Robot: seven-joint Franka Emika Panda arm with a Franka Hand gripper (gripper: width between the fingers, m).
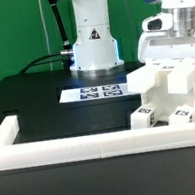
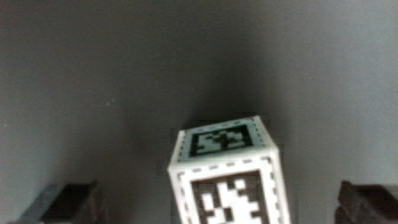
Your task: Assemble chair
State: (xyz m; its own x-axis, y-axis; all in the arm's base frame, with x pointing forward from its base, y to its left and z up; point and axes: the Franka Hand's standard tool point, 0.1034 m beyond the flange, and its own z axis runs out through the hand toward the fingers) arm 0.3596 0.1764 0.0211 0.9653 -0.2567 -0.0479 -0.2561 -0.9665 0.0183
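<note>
Here the hand [image 1: 175, 55] hangs low behind the chair [image 1: 171, 97], wide open, and it holds nothing.

black table [image 1: 31, 107], the marker board [image 1: 89, 91] lying flat toward its back. a low white rail [image 1: 83, 146] runs along the near edge and turns a corner on the exterior view's left. green wall [image 1: 6, 38] behind.

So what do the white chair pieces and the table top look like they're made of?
Chair pieces: probably rigid plastic, matte white; blocky square edges, even colour, black-and-white tags stuck on. Table top: dark matte surface, possibly cloth or coated board; little glare, texture too blurred to tell.
</note>
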